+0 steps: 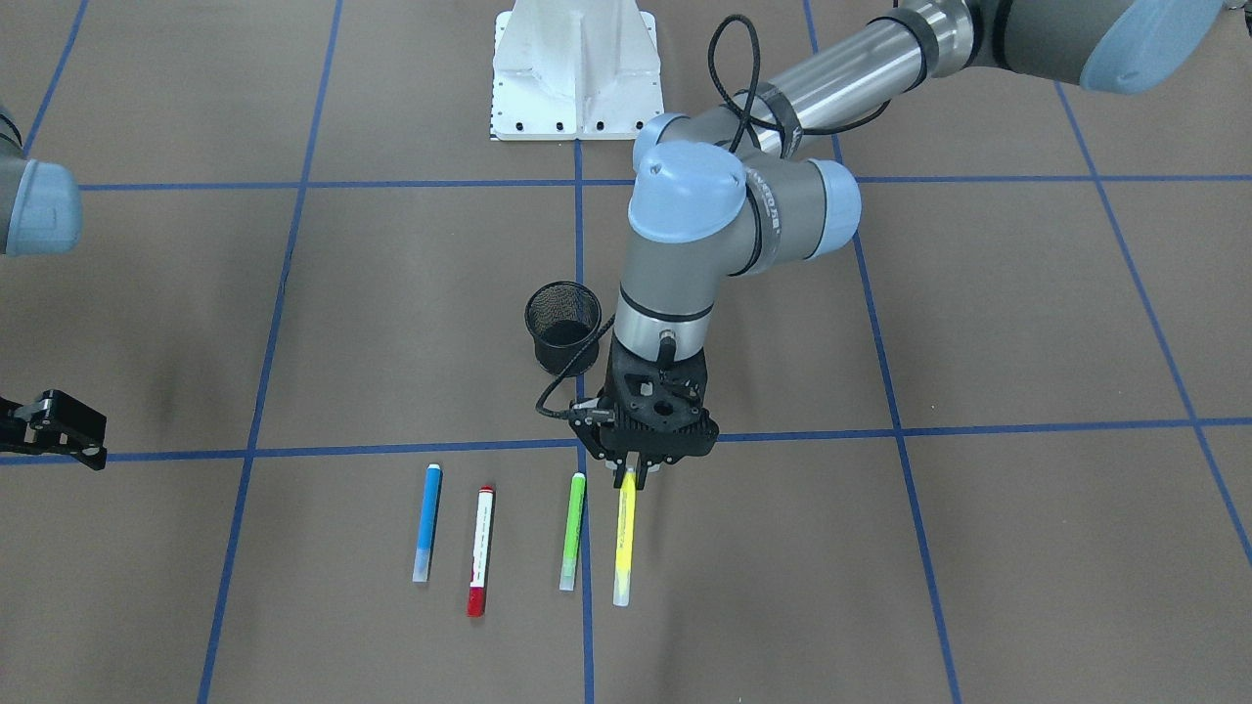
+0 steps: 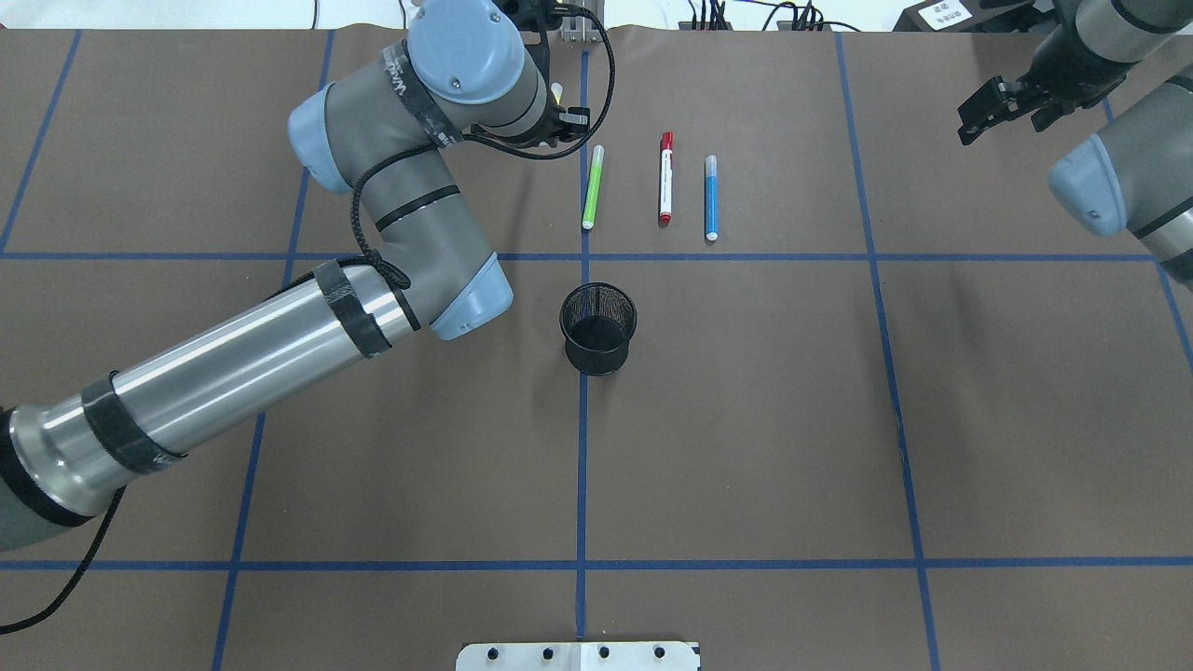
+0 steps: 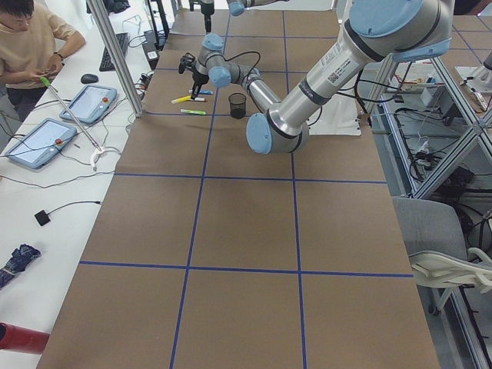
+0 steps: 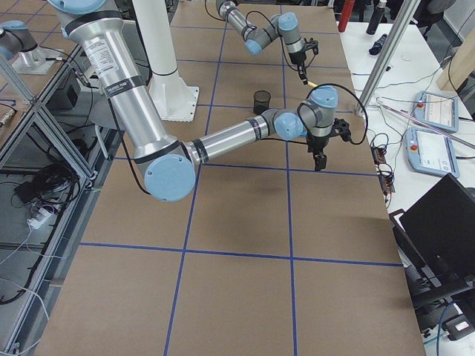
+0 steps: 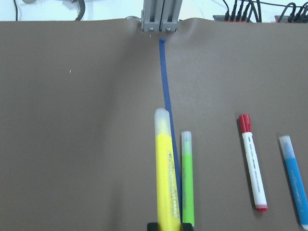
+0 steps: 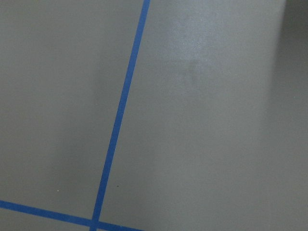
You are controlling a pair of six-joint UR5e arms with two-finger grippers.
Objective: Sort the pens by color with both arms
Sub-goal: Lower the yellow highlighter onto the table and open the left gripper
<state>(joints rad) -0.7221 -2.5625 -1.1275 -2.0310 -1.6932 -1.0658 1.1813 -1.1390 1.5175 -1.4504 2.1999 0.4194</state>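
Three pens lie in a row on the brown table. The blue pen (image 1: 427, 523), the white pen with a red cap (image 1: 480, 552) and the green pen (image 1: 572, 533) rest flat. My left gripper (image 1: 631, 476) is shut on one end of the yellow pen (image 1: 624, 538), right beside the green one. In the left wrist view the yellow pen (image 5: 166, 178) runs forward from the jaws, close against the green pen (image 5: 186, 178). My right gripper (image 2: 999, 116) hovers far off at the table's right side, open and holding nothing.
A black mesh cup (image 2: 598, 328) stands upright near the table's middle, between the pens and the white pedestal base (image 2: 578, 655). Blue tape lines grid the table. A person (image 3: 31, 38) sits at a side desk with tablets beyond the far edge.
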